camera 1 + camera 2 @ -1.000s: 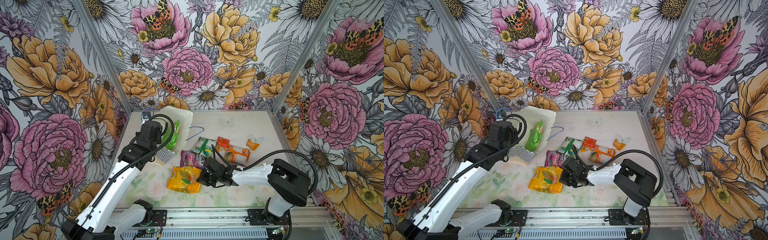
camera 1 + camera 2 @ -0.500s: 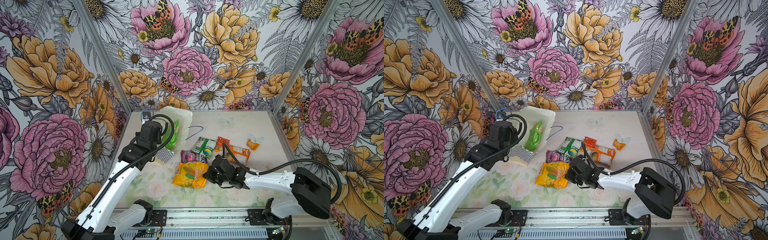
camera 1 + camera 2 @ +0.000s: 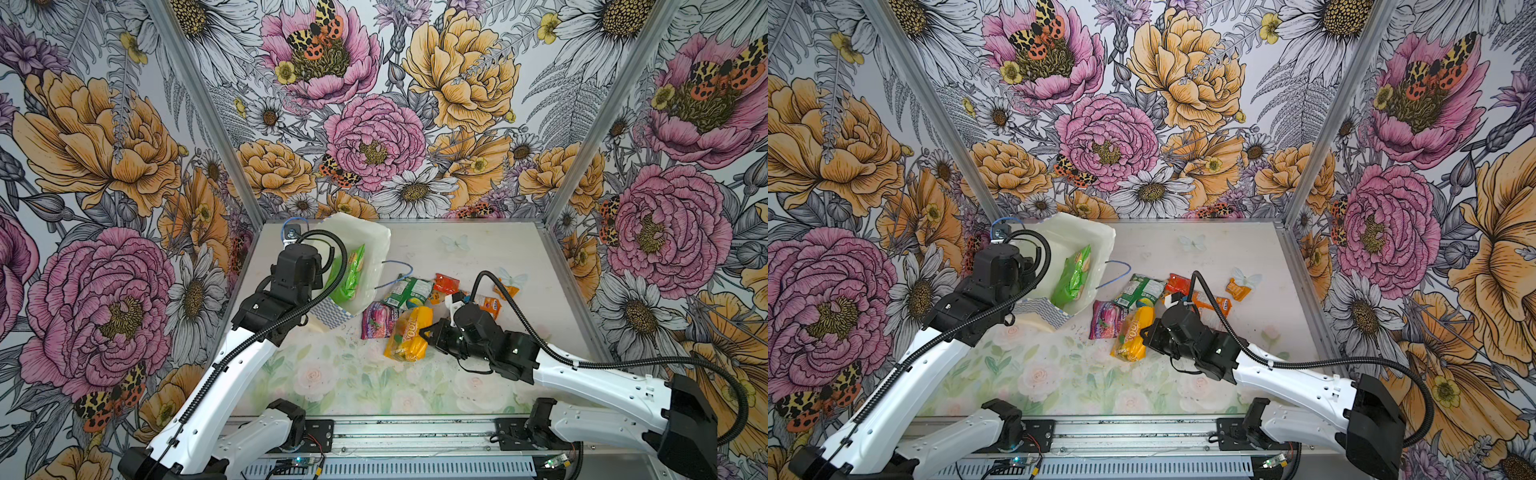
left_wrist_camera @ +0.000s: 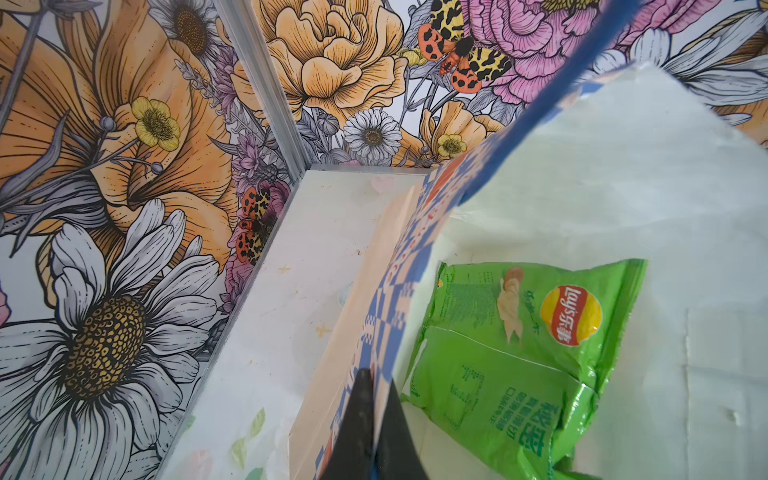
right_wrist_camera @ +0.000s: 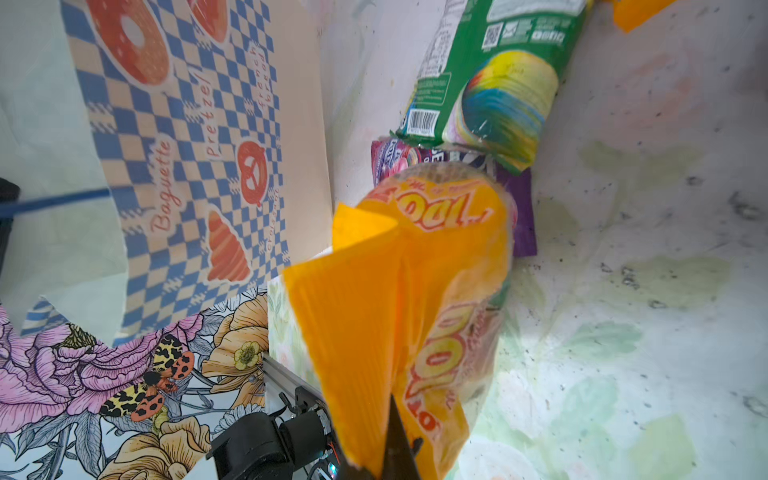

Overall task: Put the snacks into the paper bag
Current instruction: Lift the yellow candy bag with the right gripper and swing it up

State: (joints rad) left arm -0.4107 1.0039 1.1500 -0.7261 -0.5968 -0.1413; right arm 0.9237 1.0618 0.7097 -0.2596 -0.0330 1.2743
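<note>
The step in hand is carrying a second large snack to the paper bag (image 3: 376, 245), which leans open-mouthed at the back left of the table. The left gripper (image 4: 372, 386) is pinched tight on its checkered side edge and seems to be holding the mouth wide. Inside lies the big green packet (image 3: 351, 274), the only snack already bagged. The yellow-orange packet (image 3: 409, 332) sits just in front and to the right of the bag. The right gripper (image 3: 426, 332) is clamped shut on its flat sealed end, and its far end lies over the purple-pink pack (image 3: 376, 319); I cannot tell whether it is fully off the table. The next move likely calls for lifting it clear of that pile, swinging it left over the rim and letting go above the green packet, minding the blue cord handle (image 3: 395, 270) that droops toward the snacks. Still outside the bag are the green-white pack (image 3: 405, 291), the orange-white pack (image 3: 486, 302), the red sachet (image 3: 446, 282) and a tiny orange sachet (image 3: 507, 289). Loud floral walls (image 3: 374, 137) enclose the cell on three sides, above a pale tabletop (image 3: 332, 374) with faint printed roses and dark specks, and a metal rail (image 3: 415, 432) along the front
</note>
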